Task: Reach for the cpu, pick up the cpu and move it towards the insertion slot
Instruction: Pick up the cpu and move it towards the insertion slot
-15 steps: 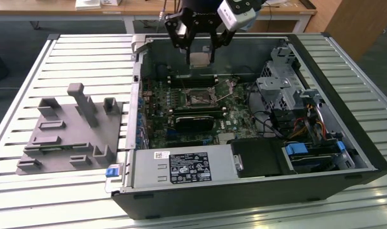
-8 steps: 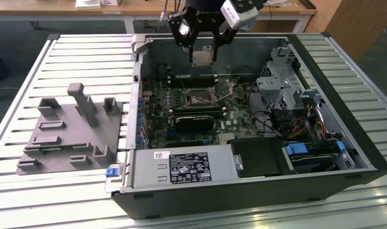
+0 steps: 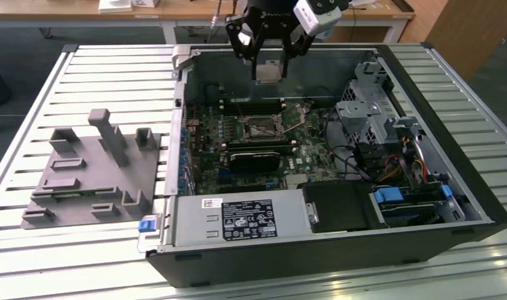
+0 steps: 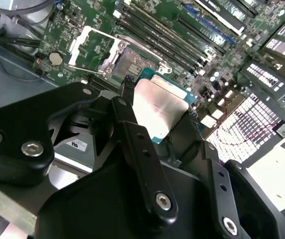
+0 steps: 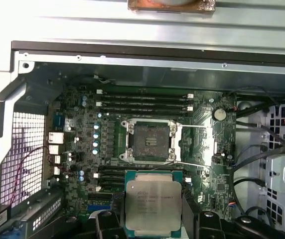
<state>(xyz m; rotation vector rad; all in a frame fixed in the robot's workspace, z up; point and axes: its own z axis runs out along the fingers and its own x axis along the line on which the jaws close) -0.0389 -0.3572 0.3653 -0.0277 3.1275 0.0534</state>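
Note:
My gripper (image 3: 270,67) hangs over the far part of the open computer case (image 3: 470,187), shut on the cpu (image 3: 270,72). The cpu is a flat square chip with a shiny silver top, and in both wrist views (image 4: 158,110) (image 5: 152,206) black fingers (image 4: 128,87) clamp its two opposite edges. The insertion slot (image 3: 260,130) is a square black socket in a silvery frame on the green motherboard, below the chip and a little nearer in the exterior view. Its frame stands uncovered in both wrist views (image 5: 151,141) (image 4: 113,56), with a thin wire lever beside it. The cpu is held above the board, apart from the slot.
Narrow black memory slots (image 5: 142,99) run beside the socket, and a long black card (image 3: 257,159) lies on its other side. A metal drive cage (image 3: 370,112) and cables fill the exterior view's right. A power supply (image 3: 236,219) sits at the near wall. Grey fixture blocks (image 3: 95,175) stand outside.

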